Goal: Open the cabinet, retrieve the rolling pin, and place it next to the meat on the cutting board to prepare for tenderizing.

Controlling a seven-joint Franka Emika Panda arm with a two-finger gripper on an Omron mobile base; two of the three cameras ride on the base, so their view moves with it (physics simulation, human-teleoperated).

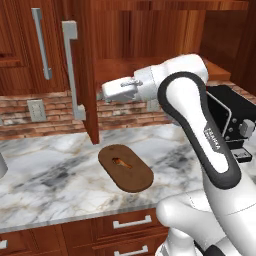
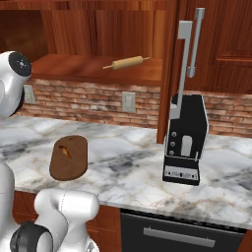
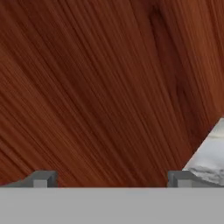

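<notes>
The cabinet (image 2: 93,69) stands open, its left door (image 1: 89,75) swung out edge-on over the counter. On its wooden shelf lies the light-tan rolling pin (image 2: 127,62). Down on the marble counter, the dark oval cutting board (image 1: 125,169) (image 2: 69,157) carries the small orange-brown meat (image 1: 121,162) (image 2: 65,151). My gripper (image 1: 101,93) is raised above the board and points left at the inner face of the left door, close to it. In the hand view the gripper (image 3: 111,179) is open, its fingertips (image 3: 43,179) wide apart with mostly wood grain ahead and a patch of white marble at the lower right.
The right door (image 2: 170,74) with its grey bar handle (image 2: 183,64) juts out above a black appliance (image 2: 186,140) (image 1: 230,120) on the counter. Wall outlets (image 1: 36,110) (image 2: 128,102) sit in the brick backsplash. Drawers (image 1: 132,221) run under the counter edge.
</notes>
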